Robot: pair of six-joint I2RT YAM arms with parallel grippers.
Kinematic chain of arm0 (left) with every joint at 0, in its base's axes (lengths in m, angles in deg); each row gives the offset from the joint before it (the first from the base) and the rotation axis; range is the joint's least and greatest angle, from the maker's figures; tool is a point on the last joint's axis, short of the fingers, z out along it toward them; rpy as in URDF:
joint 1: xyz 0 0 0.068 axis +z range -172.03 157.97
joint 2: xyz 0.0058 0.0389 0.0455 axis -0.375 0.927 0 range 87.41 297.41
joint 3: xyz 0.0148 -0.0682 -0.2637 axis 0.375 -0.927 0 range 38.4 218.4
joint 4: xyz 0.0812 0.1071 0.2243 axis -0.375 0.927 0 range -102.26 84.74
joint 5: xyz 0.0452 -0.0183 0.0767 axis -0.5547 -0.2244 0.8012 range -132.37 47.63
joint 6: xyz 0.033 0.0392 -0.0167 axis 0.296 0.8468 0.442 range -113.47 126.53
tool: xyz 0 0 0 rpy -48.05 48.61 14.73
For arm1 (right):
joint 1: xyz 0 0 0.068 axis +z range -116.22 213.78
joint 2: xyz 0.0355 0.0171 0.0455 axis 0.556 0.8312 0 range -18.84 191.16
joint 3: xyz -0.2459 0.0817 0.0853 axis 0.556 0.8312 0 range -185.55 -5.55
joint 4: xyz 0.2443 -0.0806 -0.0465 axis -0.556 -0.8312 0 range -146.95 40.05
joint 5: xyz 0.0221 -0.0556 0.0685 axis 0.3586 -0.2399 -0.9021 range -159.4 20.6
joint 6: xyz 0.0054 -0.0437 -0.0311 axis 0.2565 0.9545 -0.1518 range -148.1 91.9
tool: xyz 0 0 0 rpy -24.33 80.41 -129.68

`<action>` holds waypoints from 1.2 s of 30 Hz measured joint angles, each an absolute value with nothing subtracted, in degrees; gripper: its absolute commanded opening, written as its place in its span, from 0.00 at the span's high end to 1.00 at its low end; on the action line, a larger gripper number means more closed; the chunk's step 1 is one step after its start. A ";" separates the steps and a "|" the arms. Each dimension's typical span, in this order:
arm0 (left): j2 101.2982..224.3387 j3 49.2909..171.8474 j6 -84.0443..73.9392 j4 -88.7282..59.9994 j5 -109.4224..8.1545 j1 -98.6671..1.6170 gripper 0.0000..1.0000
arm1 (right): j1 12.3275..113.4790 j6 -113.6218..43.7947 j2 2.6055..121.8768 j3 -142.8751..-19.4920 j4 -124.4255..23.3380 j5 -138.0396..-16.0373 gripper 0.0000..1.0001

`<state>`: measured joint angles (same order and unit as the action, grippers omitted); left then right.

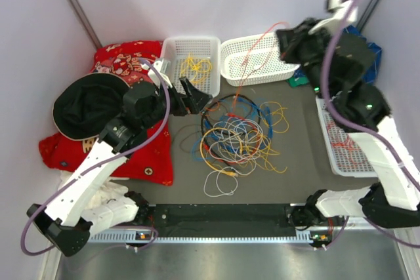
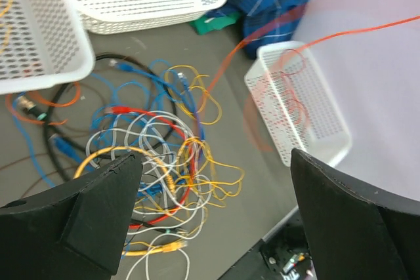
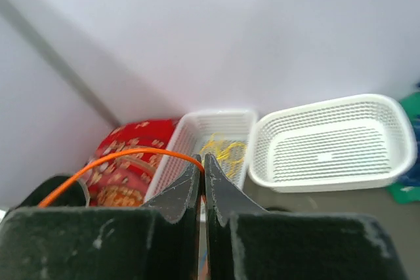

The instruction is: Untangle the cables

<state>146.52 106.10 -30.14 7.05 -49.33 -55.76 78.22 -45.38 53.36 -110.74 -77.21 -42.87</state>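
Left arm: reaching forward from its base, left gripper [image 1: 187,96] hovering at the left edge of the cables [image 1: 239,137], jaws standing wide apart and gripping nothing. Cables: lying tangled mid-table [image 1: 302,162]. Right arm: rising high over the far right, right gripper [image 3: 202,165] pointing toward the baskets [image 3: 328,181], jaws pinching shut on an orange cable [image 3: 131,153] stretching up from the tangle.

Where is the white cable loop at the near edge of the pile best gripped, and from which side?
I would grip the white cable loop at its near arc, coming down from above with the open left end effector. That arc lies flat and alone on the table; farther back it meets the tangled cables.
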 measured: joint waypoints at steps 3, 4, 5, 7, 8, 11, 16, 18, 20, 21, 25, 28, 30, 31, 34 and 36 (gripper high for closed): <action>145.37 103.98 -29.70 7.16 -46.95 -55.76 0.01 | 71.21 -47.39 52.73 -115.83 -82.22 -42.52 1.00; 144.99 103.41 -29.61 7.16 -46.30 -55.76 0.01 | 68.50 -48.41 52.60 -117.21 -84.12 -42.66 1.00; 144.62 102.91 -29.50 7.12 -45.75 -55.76 0.01 | 66.11 -49.49 52.58 -118.80 -86.18 -42.66 1.00; 144.08 102.17 -29.42 7.14 -45.05 -55.76 0.01 | 63.25 -50.84 52.62 -120.79 -88.76 -42.09 1.00; 143.86 101.82 -29.35 7.12 -44.83 -55.76 0.01 | 62.29 -51.41 52.77 -122.04 -90.31 -41.54 1.00; 143.64 100.88 -29.29 7.14 -44.44 -55.76 0.01 | 59.80 -52.76 53.65 -125.88 -94.20 -39.88 1.00; 143.42 99.06 -29.31 7.27 -44.44 -55.76 0.01 | 53.63 -55.54 53.21 -126.47 -98.04 -35.57 1.00; 143.29 98.21 -29.33 7.27 -44.66 -55.76 0.01 | 50.75 -56.33 51.99 -124.33 -98.39 -33.98 1.00; 143.16 97.38 -29.37 7.29 -45.05 -55.76 0.01 | 46.22 -56.81 50.87 -122.36 -99.27 -33.10 1.00; 143.05 96.86 -29.48 7.29 -45.33 -55.76 0.01 | 43.51 -57.16 50.65 -121.88 -99.68 -32.82 1.00; 142.87 95.15 -29.81 7.47 -46.60 -55.76 0.01 | 35.23 -59.34 50.17 -119.33 -100.84 -31.14 1.00; 141.87 93.45 -30.09 7.53 -47.35 -55.76 0.01 | 30.81 -62.05 50.83 -117.71 -102.33 -31.31 1.00; 140.99 92.40 -30.33 7.53 -47.61 -55.76 0.01 | 27.38 -64.44 51.62 -116.33 -103.49 -31.57 1.00; 140.49 91.87 -30.47 7.55 -47.72 -55.76 0.01 | 25.50 -65.55 51.86 -114.87 -103.36 -32.05 1.00; 139.33 90.98 -30.82 7.60 -48.24 -55.76 0.01 | 21.18 -67.98 51.92 -109.36 -103.84 -32.84 1.00; 138.87 90.74 -30.84 7.53 -48.59 -55.76 0.01 | 18.82 -69.07 52.01 -104.86 -104.16 -32.84 1.00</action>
<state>138.87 90.74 -30.84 7.53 -48.59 -55.76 18.82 -69.07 52.01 -104.86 -104.16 -32.84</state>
